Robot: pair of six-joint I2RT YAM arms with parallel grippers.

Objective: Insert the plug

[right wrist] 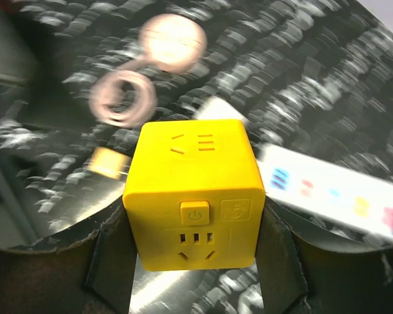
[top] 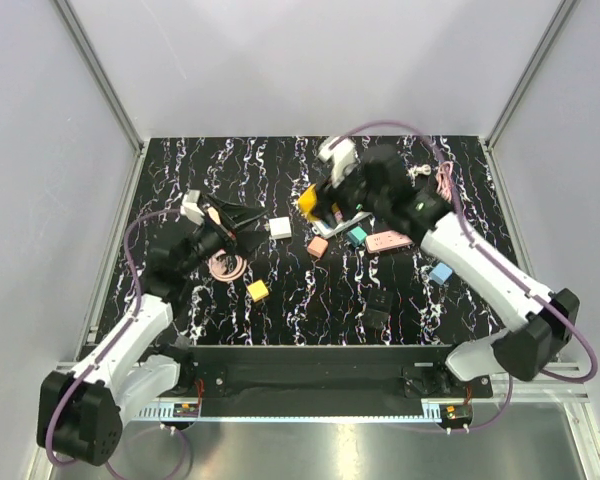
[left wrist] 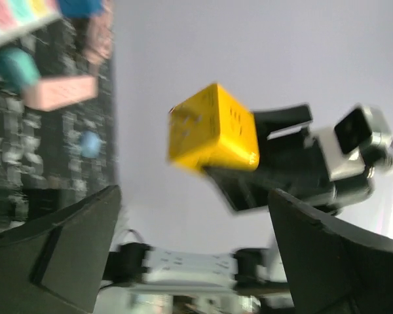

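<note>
Grips a yellow socket cube in the right gripper, one finger flat against each side face, jaws spread about halfway to span its width. Holds it off the black marbled table, the face with power button and socket holes turned toward the wrist camera. Seen from above, hangs at roughly 12 o'clock of the table's middle.

Left gripper spread wide, nothing between the fingers, nothing touched by either inner face. Points toward 3 o'clock in the overhead view, and in its own wrist view looks straight at the raised cube and the right gripper behind it.

White plug lying on the table at about 8 o'clock of the cube, just beside the left fingertips on their 3 o'clock side, not gripped. Not touching them.

Elsewhere on the table:
- pink block at 6 o'clock of the cube
- teal block and pink power strip side by side at 4 o'clock of the cube
- blue block farther out on the same bearing
- small yellow block at 7 o'clock of the cube
- pink cable coil at 7 o'clock of the left gripper, near it.
</note>
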